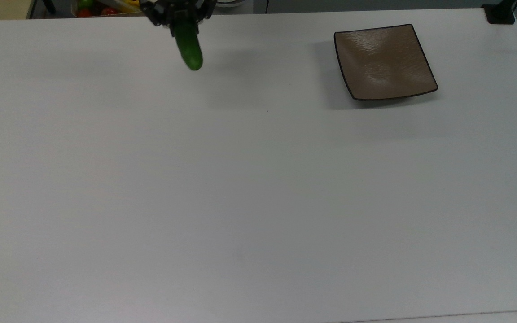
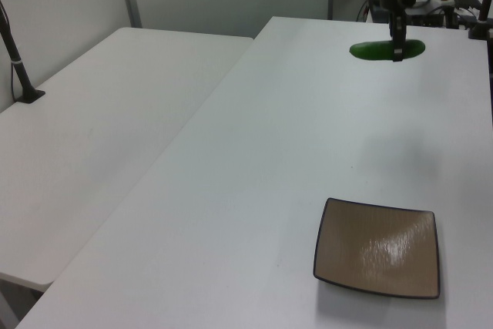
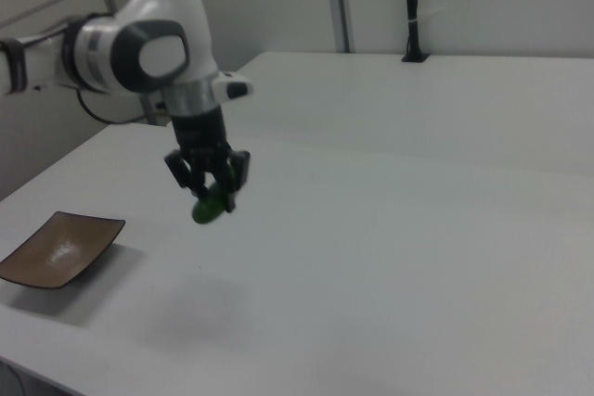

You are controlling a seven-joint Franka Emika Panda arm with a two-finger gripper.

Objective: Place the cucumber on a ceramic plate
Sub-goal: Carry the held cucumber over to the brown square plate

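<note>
— Where's the claw (image 3: 212,194) right now?

— Up off the table (image 1: 258,188), near the top edge of the top view, left of centre. Its two dark fingers are clamped tight on a cucumber (image 1: 189,48), gripping it near one end. In the right view it sits in the left half of the frame, hanging under the white arm (image 3: 148,44).

— Start from the biggest thing, then.

— That's the white table, which takes up most of every view. A second white table (image 2: 92,129) stands beside it at the left view's left. Next is the arm, reaching in from the right view's upper left.

— And the plate?

— A square brown plate (image 1: 383,62) with a thin dark rim rests flat on the table at the top view's upper right, well apart from the claw. In the left view it lies at the lower right (image 2: 377,248); in the right view, at the lower left (image 3: 58,248).

— The cucumber?

— Dark green, held roughly level in the air at the left view's upper right (image 2: 376,50), with a soft shadow on the table below.
</note>
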